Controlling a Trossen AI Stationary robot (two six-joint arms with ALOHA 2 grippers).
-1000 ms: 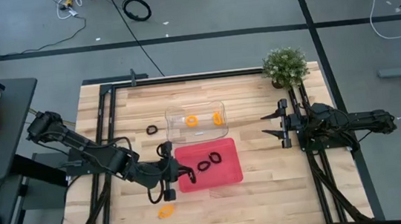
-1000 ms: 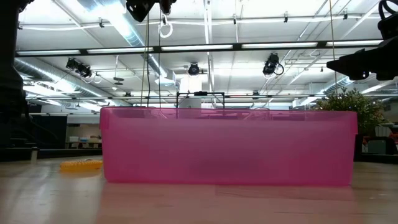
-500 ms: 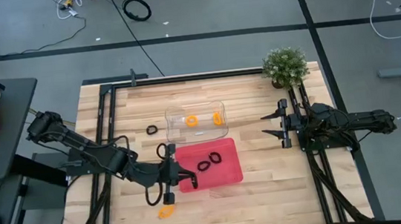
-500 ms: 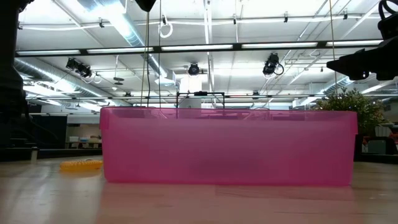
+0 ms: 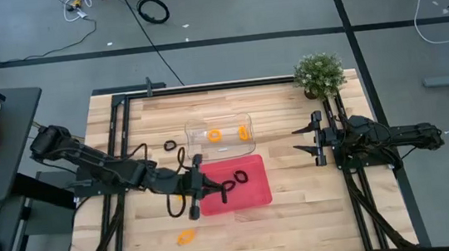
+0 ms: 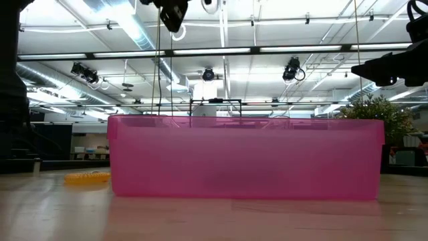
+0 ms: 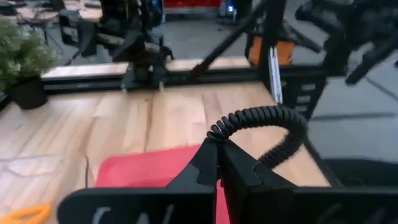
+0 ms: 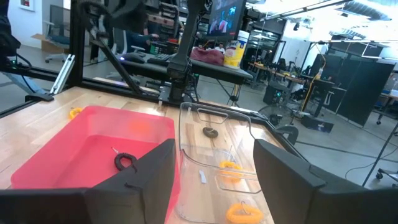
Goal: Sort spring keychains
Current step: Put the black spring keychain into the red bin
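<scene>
My left gripper [image 5: 213, 187] hovers over the left part of the red tray [image 5: 256, 191], shut on a black spring keychain [image 7: 261, 121]. Another black keychain [image 5: 241, 175] lies on the tray floor and also shows as a black keychain [image 8: 124, 162] in the right wrist view. The clear tray [image 5: 221, 147] holds two orange keychains [image 5: 215, 135] [image 5: 244, 132]. One black keychain [image 5: 170, 145] and two orange keychains [image 5: 186, 236] lie on the bare table. My right gripper [image 8: 214, 180] waits open at the table's right side, touching nothing. My left gripper pinches the black keychain by one end of its coil [image 7: 214, 132] between the two fingertips [image 7: 205, 155]. The fingers reach in from the table's left. The rest of the loop arches out beyond the tips, lifted clear above the red tray.
A potted plant [image 5: 318, 74] stands at the far right corner. The left gripper [image 6: 174, 10] shows high above the pink tray wall [image 6: 247, 157] in the low view. Bare wood lies near and right of the red tray. A large black cable coil [image 5: 154, 10] lies on the floor.
My left gripper has moved from the red tray's left edge toward the table's right and slightly far, coming over the tray, with the black keychain still in its fingers. The right arm has kept still.
</scene>
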